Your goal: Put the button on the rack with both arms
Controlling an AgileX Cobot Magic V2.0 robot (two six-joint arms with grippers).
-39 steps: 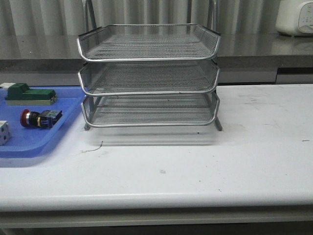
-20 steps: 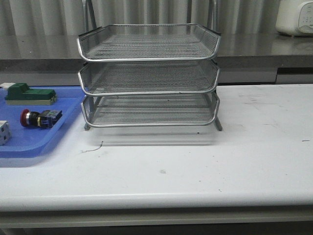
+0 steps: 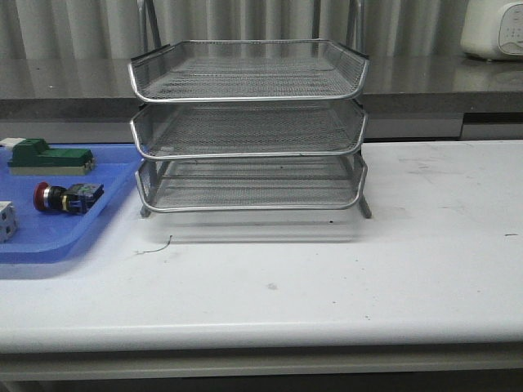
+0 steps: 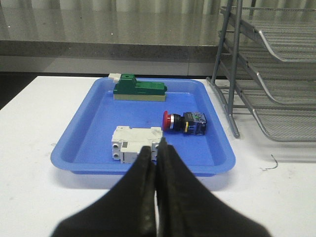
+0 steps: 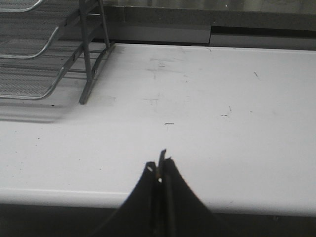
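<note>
- A blue tray sits at the left of the white desk.
- In the tray lie a green block, a white block, and the button on its side, red head pointing left.
- The left hand is clenched and empty, near the tray's front edge.
- The wire rack stands mid-desk, just right of the tray.
- The right hand is clenched and empty, over bare desk right of the rack.
</note>
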